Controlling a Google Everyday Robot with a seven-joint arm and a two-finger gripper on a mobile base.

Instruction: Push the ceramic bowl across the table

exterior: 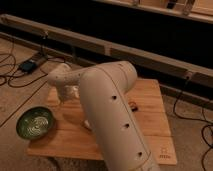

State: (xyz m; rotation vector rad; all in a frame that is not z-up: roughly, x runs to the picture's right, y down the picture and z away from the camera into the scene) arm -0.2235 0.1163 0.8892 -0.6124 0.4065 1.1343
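The frame is largely filled by the white arm, whose thick upper segment is seen rising from the lower right edge over the middle of the surface. At a rounded elbow near the far side of the surface the arm is bent sharply, and a slimmer forearm is carried leftward above the back left corner. From there the wrist is turned downward, so that the pincer is held low over the back left part of the surface, pointing down at the planks. Whether the pincer is spread or pressed together cannot be told, and nothing is seen pinched in it. The ceramic bowl is found upright at the left edge of the surface, towards the front corner, with its pale patterned inside facing up; it is kept apart from the pincer, which lies behind and to the right of it. A small dark object is seen on the planks just beside the arm's right flank. Dark cables are spread over the floor to the left.
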